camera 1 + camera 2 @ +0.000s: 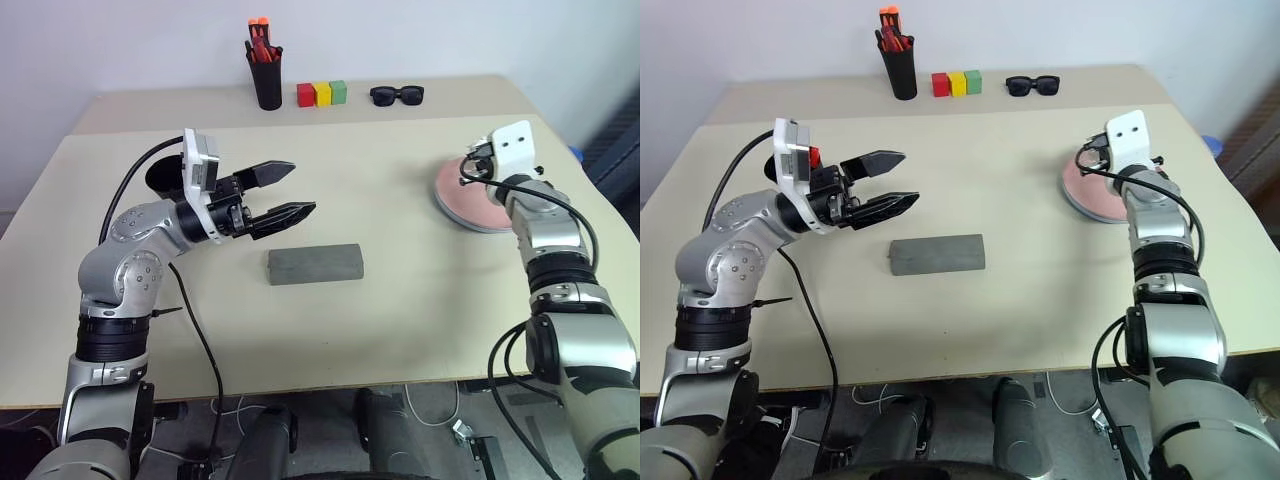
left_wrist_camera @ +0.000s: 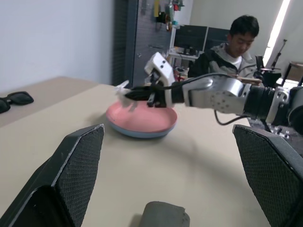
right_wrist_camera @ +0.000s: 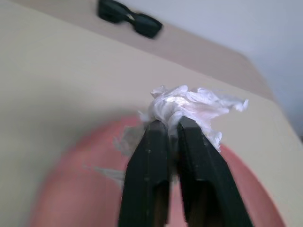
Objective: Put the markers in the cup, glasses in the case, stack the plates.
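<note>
My right gripper (image 3: 173, 124) is clamped on a crumpled white plastic scrap (image 3: 191, 105) above the salmon pink plate, stacked on the light blue plate (image 2: 142, 121). My left gripper (image 1: 290, 192) hangs spread wide over the desk (image 1: 400, 330). The grey felt glasses case (image 1: 315, 264) lies shut; I judge plates done.

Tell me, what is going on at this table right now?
A two-armed robot is tidying a beige table. Its right claw is shut on a crumpled piece of clear wrap above the pink plate, which sits stacked on the blue plate. Its left claw hangs open over the table near the closed grey case. At the far edge stand a pen holder, three coloured blocks and sunglasses. A person sits behind.
</note>
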Robot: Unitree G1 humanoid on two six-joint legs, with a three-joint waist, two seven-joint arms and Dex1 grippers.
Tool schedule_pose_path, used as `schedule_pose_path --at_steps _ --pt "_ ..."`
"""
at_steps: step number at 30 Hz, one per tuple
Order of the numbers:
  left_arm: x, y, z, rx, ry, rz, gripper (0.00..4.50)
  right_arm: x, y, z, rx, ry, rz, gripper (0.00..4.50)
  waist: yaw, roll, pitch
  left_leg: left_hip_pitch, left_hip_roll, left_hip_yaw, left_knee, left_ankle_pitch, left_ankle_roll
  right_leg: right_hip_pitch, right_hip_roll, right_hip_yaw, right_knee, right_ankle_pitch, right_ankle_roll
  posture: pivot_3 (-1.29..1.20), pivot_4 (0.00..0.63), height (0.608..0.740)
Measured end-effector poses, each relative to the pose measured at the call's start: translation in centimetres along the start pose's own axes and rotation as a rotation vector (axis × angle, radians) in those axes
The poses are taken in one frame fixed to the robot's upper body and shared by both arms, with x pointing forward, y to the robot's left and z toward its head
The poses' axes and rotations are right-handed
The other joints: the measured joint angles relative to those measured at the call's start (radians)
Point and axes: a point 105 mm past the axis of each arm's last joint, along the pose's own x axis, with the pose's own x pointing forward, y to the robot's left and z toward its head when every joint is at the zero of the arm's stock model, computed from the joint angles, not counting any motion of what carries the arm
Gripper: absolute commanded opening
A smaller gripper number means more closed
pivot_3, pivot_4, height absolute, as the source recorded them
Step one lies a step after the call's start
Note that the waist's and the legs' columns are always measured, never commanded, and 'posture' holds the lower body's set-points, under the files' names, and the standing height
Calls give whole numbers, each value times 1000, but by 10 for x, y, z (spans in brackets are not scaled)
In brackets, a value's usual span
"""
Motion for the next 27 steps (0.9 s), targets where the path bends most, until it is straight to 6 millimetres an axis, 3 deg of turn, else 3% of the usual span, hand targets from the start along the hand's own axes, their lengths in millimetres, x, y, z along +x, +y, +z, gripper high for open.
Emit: schedule_pose_path --at_steps 3,7,9,11,14,16,19,23,24,27 --pt "-1 0 -1 0 0 0 4500 -2 13 -20 19 53 60 3023 -6 1 0 0 0 0 0 0 0 0 0 0 0 0 0 0 150 740" --pt "-8 -1 -11 -27 12 19 4500 0 17 -4 -27 -14 60 3023 -9 2 0 0 0 0 0 0 0 -1 0 1 1 0 0 0 150 740" --pt "-18 -2 -13 -32 10 41 4500 -1 15 18 -27 -117 43 3023 -10 2 0 0 0 0 0 0 0 -1 0 1 0 0 0 0 150 740" --pt "-34 -8 -20 -41 27 62 4500 -7 32 53 29 -284 111 3023 -20 2 0 0 1 0 -1 0 0 -1 0 1 1 0 0 0 150 740" --pt "-45 -19 -34 -68 52 71 4500 -33 78 80 132 -458 341 3023 -16 2 0 1 2 -1 -2 0 0 -1 1 1 1 0 0 0 150 740" --pt "-51 -24 -37 -64 55 90 4500 -55 105 67 162 -452 537 3023 7 2 0 -1 1 -1 0 0 0 -1 1 1 1 0 0 0 150 740" --pt "-62 -32 -37 -55 53 117 4500 -102 127 41 111 -398 819 3023 37 3 1 -1 0 -1 1 -1 1 1 0 1 -1 0 0 0 150 740" --pt "-76 -46 -45 -88 78 136 4500 -170 131 30 77 -281 1187 3023 37 3 1 1 1 -1 2 -1 2 3 0 1 -1 -1 -1 0 150 740" --pt "-81 -48 -47 -101 83 142 4500 -180 131 33 63 -274 1231 3023 33 3 0 3 2 1 2 -1 2 4 1 1 -1 -2 -2 0 150 740" --pt "-94 -52 -51 -111 93 156 4500 -185 133 42 57 -298 1227 3023 28 3 0 15 11 5 0 -2 2 13 7 1 -3 -4 -4 0 150 740"
